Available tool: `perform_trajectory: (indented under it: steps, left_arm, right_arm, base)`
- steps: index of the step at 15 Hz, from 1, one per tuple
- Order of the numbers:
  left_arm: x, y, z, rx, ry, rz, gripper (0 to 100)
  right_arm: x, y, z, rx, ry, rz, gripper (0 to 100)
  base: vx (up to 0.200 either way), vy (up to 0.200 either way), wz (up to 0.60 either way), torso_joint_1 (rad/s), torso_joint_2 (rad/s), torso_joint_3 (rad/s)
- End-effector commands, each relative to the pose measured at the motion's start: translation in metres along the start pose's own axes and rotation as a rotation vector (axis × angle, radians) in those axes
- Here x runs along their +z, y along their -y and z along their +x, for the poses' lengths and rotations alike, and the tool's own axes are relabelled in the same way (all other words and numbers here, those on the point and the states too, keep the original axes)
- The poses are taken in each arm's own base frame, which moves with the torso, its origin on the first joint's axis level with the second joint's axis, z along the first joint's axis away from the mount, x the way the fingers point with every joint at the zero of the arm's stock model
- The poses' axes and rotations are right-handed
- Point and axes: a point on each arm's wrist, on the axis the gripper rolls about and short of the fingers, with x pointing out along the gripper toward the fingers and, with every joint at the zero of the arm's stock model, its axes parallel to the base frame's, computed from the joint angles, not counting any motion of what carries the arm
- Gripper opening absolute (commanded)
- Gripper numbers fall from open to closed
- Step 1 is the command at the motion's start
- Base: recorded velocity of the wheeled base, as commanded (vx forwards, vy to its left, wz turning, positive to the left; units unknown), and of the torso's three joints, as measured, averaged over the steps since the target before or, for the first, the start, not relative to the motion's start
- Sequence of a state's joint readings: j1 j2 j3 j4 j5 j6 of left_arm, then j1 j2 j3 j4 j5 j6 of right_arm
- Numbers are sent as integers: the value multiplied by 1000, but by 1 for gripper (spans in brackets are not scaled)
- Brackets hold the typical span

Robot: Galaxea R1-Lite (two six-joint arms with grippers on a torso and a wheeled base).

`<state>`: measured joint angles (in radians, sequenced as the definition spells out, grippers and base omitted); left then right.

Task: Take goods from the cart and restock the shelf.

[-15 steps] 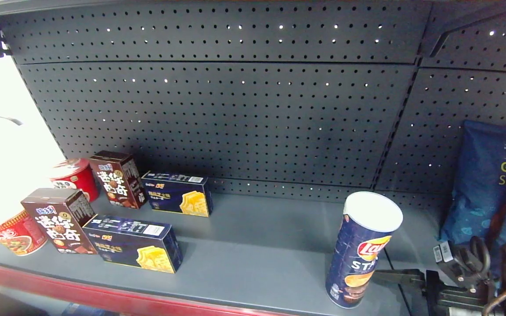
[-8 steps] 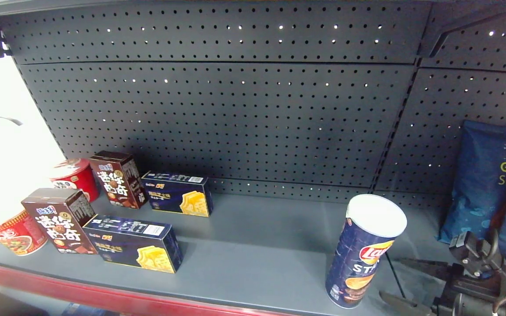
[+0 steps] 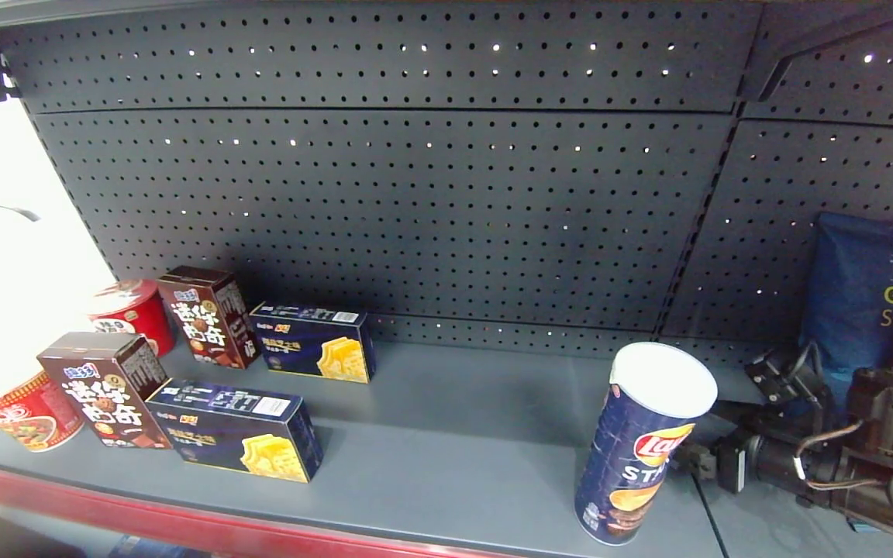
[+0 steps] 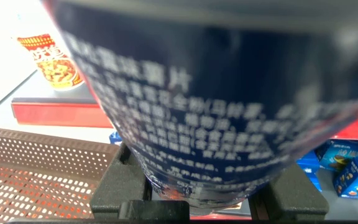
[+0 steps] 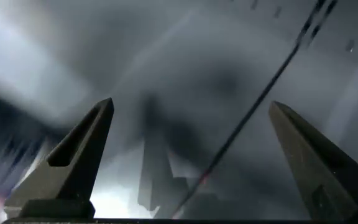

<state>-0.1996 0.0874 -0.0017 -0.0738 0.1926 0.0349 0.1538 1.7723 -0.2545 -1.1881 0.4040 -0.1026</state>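
A dark blue chips can with a white lid stands upright on the grey shelf, right of centre. My right gripper sits just right of that can, pointing at it. In the right wrist view the right gripper is open, with nothing between its fingers. Another dark blue can looms close in the left wrist view, and my left gripper is shut on its lower end, above the cart's mesh basket.
Two brown boxes, two dark blue cracker boxes and red noodle cups stand at the shelf's left end. A blue bag leans on the pegboard at the right. The shelf's middle is bare, with a red front edge.
My right arm has moved level from the lower right corner and turned, so its gripper now points sideways at the standing can. The can stays upright. The other goods have not moved.
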Motion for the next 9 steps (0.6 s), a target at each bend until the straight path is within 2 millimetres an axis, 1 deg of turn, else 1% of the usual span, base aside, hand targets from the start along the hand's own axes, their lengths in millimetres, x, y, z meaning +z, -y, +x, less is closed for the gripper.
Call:
perform_trajectory:
  steps: [1,3,4,9]
  left_arm:
    - [0,0,0,1,-2,1,0]
    - [0,0,0,-1,-5,-2,0]
    - [-1,0,0,1,-8,-1,0]
    - [0,0,0,2,-5,-2,0]
  right_arm:
    - [-5,5,18,10,-19,13,100]
    - [-6,0,18,30,-5,3,100]
    - [-5,-8,17,53,-2,6,100]
    - [-2,-27,8,115,11,-16,100]
  base:
    - [0,0,0,0,0,0]
    - [0,0,0,0,0,0]
    - [0,0,0,0,0,0]
    - [0,0,0,0,0,0]
